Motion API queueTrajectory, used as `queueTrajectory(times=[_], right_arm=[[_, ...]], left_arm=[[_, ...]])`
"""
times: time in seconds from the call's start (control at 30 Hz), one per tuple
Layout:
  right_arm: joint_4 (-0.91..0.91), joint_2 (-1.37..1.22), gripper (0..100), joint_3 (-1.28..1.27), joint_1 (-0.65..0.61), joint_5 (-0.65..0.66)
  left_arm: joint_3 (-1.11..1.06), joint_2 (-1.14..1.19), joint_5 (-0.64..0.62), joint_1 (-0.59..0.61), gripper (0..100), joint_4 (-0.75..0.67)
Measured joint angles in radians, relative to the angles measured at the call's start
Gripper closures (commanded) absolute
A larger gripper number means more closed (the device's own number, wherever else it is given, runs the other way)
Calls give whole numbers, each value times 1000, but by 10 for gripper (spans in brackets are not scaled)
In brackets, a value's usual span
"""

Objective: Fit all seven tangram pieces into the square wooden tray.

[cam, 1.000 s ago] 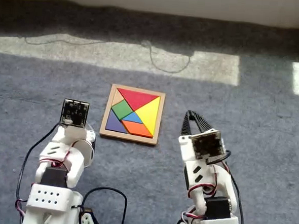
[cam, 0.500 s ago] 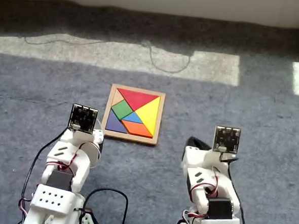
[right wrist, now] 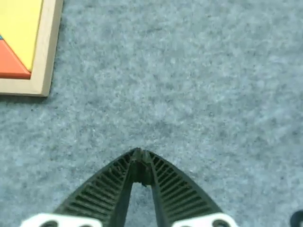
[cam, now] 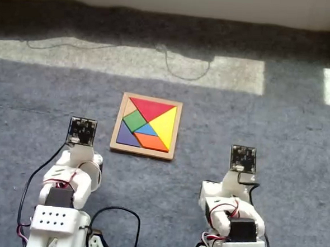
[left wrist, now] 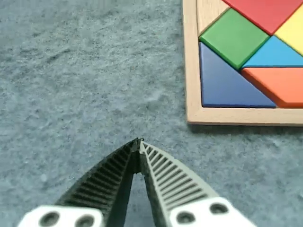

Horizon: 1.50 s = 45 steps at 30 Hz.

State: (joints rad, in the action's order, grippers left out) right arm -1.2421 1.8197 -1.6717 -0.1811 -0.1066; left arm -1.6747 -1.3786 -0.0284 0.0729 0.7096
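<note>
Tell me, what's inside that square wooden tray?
The wooden tray holds flat pieces: red, yellow, green, light blue, orange, dark blue. A pale corner triangle may be a piece or bare floor. They cover the rest of the floor.

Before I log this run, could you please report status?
Left gripper shut, right gripper shut, off tray. Six coloured pieces seated, pale corner unclear. Cable lies beyond.

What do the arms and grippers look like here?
Left arm and right arm: white plastic shells, black motors, red and black wires, a square black board on each wrist. Left gripper and right gripper: dark ribbed fingers tapering to points, white mounts.
</note>
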Motion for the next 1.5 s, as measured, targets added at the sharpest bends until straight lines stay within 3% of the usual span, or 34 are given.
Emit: queueTrajectory(times=[0.2,1.5], right_arm=[[0,0,988,0,0,0],[0,0,988,0,0,0]], left_arm=[[0,0,0,74,994,0],[0,0,0,81,994,0]])
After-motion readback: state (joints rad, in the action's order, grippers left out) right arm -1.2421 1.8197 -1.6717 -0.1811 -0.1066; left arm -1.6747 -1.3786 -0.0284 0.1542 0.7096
